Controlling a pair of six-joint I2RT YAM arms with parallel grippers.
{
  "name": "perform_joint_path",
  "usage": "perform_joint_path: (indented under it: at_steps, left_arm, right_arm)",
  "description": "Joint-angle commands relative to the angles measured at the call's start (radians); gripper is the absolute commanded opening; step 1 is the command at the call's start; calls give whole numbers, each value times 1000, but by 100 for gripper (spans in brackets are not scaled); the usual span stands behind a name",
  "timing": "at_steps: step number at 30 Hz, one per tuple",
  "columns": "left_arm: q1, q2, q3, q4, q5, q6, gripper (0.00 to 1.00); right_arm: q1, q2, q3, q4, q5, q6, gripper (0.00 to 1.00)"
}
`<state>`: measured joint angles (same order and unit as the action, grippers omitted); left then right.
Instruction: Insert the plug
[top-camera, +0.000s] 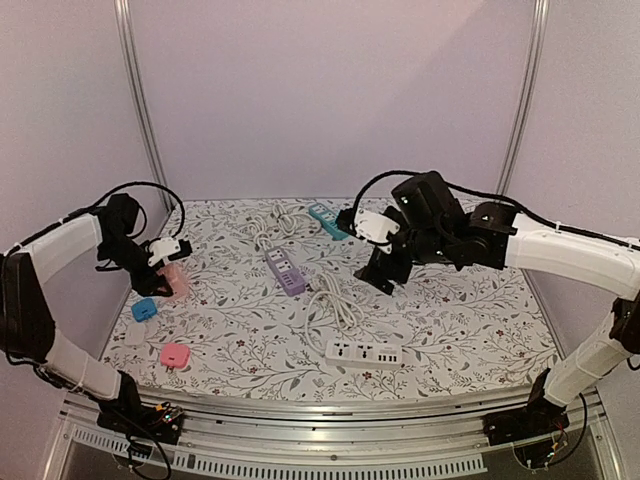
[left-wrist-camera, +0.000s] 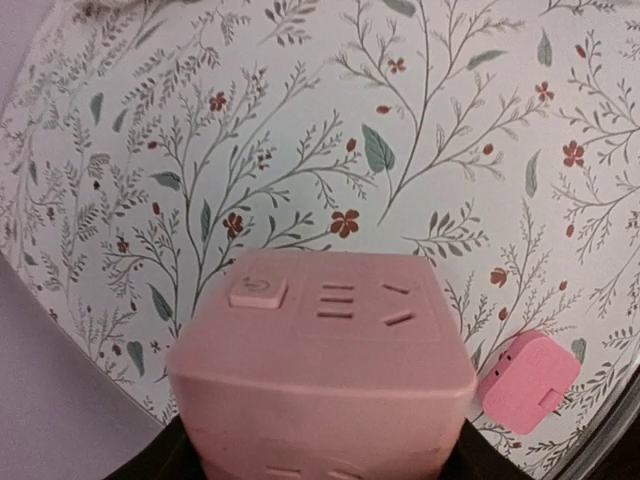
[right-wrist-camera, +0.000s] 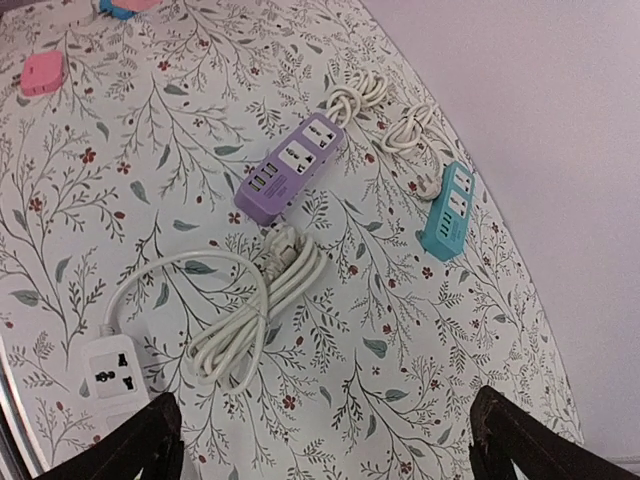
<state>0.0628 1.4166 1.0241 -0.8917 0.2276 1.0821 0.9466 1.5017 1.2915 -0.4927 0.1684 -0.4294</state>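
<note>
Pink plug cube (left-wrist-camera: 320, 370), probably an adapter, sits clamped in the left gripper (top-camera: 160, 278), purple strip (top-camera: 285, 272) at 3 o'clock, right gripper (top-camera: 383, 278) spread wide.

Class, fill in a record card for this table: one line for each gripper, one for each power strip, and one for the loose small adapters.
left gripper: shut on pink cube socket, at the table's left side
right gripper: open, holding nothing
purple strip: mid-table, cord bundled at its far end
teal strip: near the far edge
white strip: near edge, by the coiled white cable
pink adapter: lying near left
blue adapter: just beyond the pink one
</note>
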Motion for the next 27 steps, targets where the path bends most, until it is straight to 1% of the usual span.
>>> perform_joint_path:
  at_steps: [1, 3, 4, 5, 8, 13, 16, 19, 21, 24, 25, 27]
  left_arm:
    - [-98, -140, 146, -91, 190, -193, 0]
    - [-149, -138, 238, -133, 176, -308, 0]
    - [-182, -148, 267, -136, 147, -344, 0]
    - [-216, -164, 289, -144, 114, -363, 0]
    - [-306, -205, 376, -194, 14, -396, 0]
    - [-438, -265, 482, -239, -178, -382, 0]
    - [-516, -320, 506, -229, -291, -339, 0]
    - [-589, -392, 466, -122, -318, -290, 0]
    - [-657, -442, 411, -17, -324, -252, 0]
    - [-789, -478, 298, 186, -371, -169, 0]
    - [-854, -477, 265, 254, -408, -142, 0]
    - [-932, -460, 224, 359, -451, -105, 0]
  right_arm:
    - [-54, -68, 88, 100, -99, 315, 99]
    - [-85, -65, 142, 96, -171, 496, 99]
    - [-93, -58, 168, 95, -209, 547, 99]
    - [-96, -52, 191, 95, -230, 616, 99]
    - [-95, -37, 248, 91, -257, 734, 98]
    - [-95, -54, 245, 129, -238, 844, 92]
    - [-94, -54, 253, 133, -214, 888, 89]
    - [-78, -37, 270, 126, -210, 928, 87]
    - [-58, -24, 275, 125, -195, 938, 87]
    - [-28, -4, 281, 133, -179, 928, 87]
    - [-24, 4, 286, 134, -181, 925, 87]
    - [-23, 19, 295, 131, -192, 926, 87]
